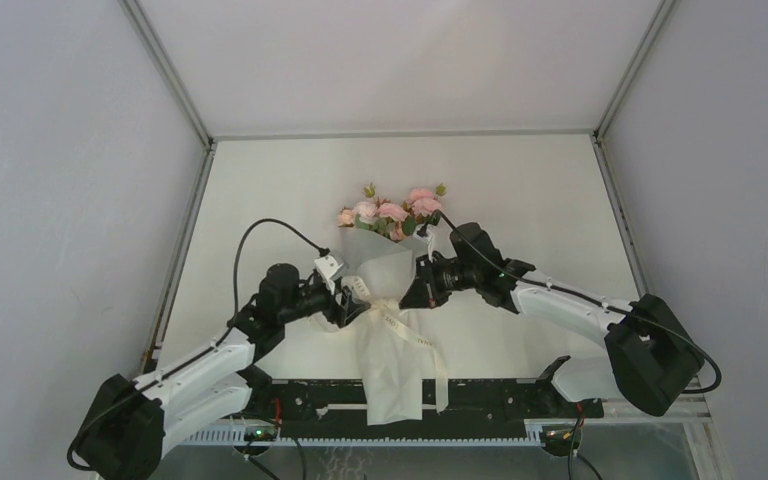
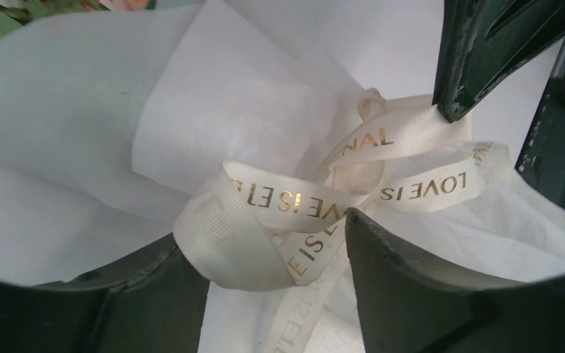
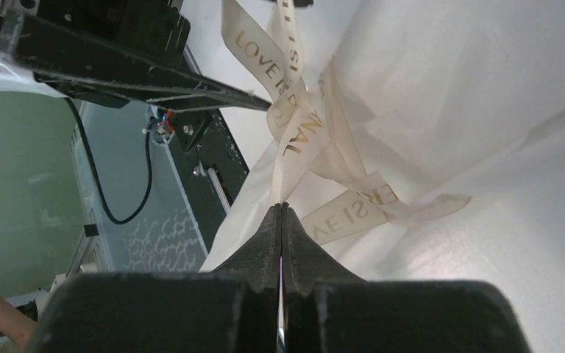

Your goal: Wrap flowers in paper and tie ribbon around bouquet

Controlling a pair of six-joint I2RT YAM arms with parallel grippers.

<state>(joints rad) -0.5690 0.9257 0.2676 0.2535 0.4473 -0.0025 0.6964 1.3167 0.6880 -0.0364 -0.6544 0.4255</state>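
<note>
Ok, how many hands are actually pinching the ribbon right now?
1. The right hand is shut on a strand of the ribbon. The left hand stands open around one of its loops, not clamping.

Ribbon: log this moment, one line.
left gripper open around ribbon loop | right gripper shut on ribbon | bouquet wrapped, ribbon looped around it

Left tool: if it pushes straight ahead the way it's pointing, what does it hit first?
The ribbon: its knotted loops sit just ahead of, and partly inside, the open left tool. The paper lies right behind, though depth is hard to judge.
</note>
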